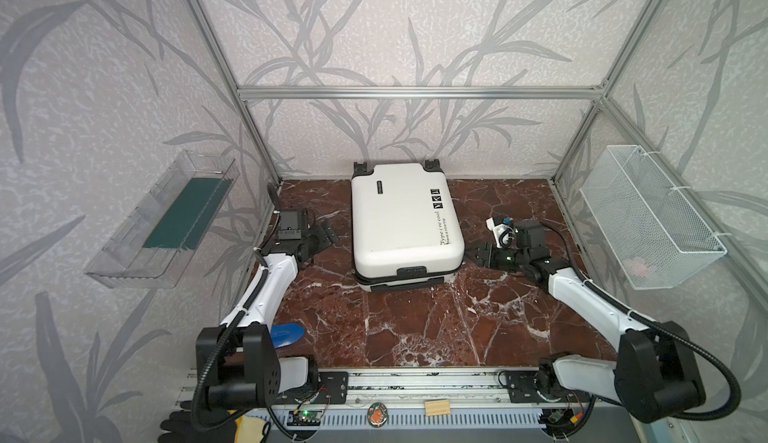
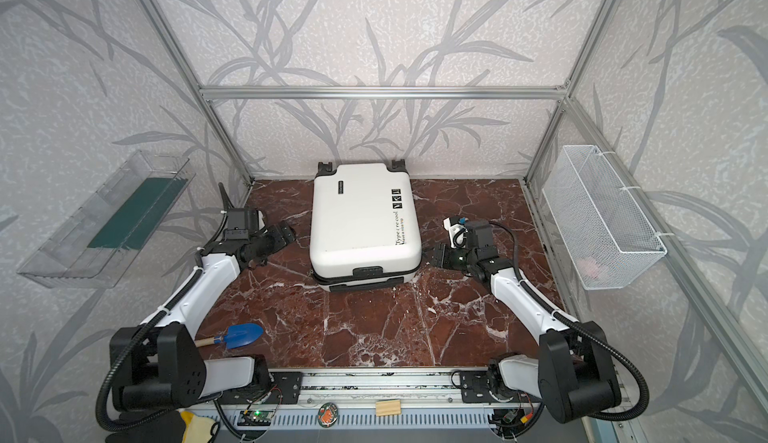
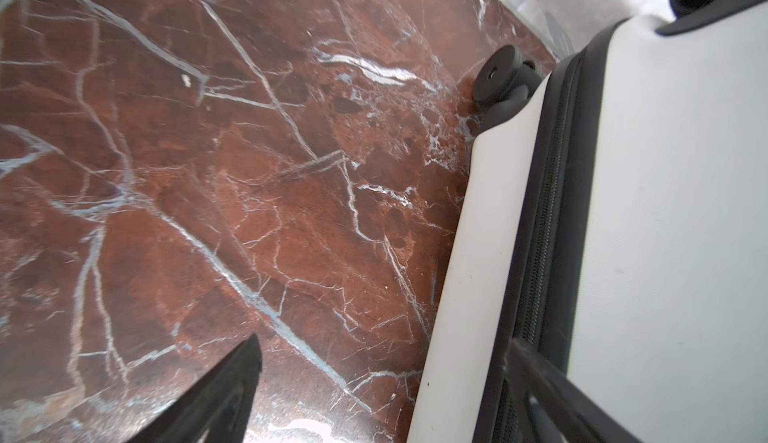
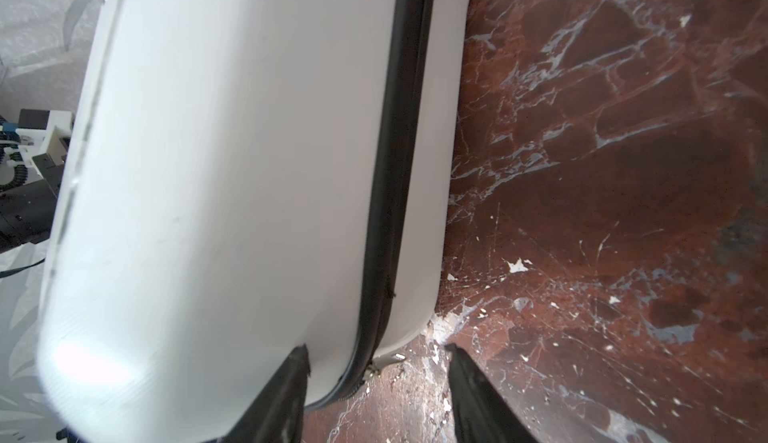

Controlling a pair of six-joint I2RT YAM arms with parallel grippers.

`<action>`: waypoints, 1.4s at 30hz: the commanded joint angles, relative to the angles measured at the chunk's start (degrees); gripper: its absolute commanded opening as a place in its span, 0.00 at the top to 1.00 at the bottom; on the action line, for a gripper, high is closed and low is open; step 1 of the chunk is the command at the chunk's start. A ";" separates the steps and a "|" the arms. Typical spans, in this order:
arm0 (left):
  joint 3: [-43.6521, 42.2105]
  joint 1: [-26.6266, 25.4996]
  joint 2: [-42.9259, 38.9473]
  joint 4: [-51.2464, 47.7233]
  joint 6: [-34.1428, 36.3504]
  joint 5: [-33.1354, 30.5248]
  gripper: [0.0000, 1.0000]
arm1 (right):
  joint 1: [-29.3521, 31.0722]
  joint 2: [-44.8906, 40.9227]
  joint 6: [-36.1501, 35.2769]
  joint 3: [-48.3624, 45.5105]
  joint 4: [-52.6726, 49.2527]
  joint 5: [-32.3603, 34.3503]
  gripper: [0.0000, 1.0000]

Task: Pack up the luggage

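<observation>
The luggage (image 1: 405,225) (image 2: 363,225), a white hard-shell suitcase, lies flat and closed at the back middle of the marble table, with its black handle (image 1: 411,271) facing the front. My left gripper (image 1: 326,235) (image 3: 383,339) is open wide beside its left flank, well above the table; one finger (image 3: 540,378) overlaps the black zipper seam (image 3: 544,233). A caster wheel (image 3: 496,79) shows farther along. My right gripper (image 1: 471,254) (image 4: 377,348) is open at the suitcase's front right corner. Its jaws straddle the zipper seam (image 4: 390,171) there, and one fingertip (image 4: 299,362) is against the white lid.
A clear tray (image 1: 166,220) holding something green hangs on the left wall. A white wire basket (image 1: 648,216) hangs on the right wall. A blue toy shovel (image 2: 243,335) lies at the front left near the left arm's base. A wooden block (image 1: 437,407) sits on the front rail.
</observation>
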 commanded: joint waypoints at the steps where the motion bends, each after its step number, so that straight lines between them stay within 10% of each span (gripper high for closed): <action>1: -0.84 0.75 -3.42 -0.84 -0.99 -1.17 0.06 | 0.73 -4.23 -2.34 -0.41 -2.05 1.68 0.45; 21: -25.17 -0.25 -36.18 2.04 -9.86 7.57 0.07 | 2.20 -9.14 -4.48 -19.16 18.08 2.21 0.50; 42: -24.03 -0.52 -35.46 -2.53 -7.96 8.48 0.07 | 12.16 6.62 -9.89 -26.05 50.50 20.00 0.59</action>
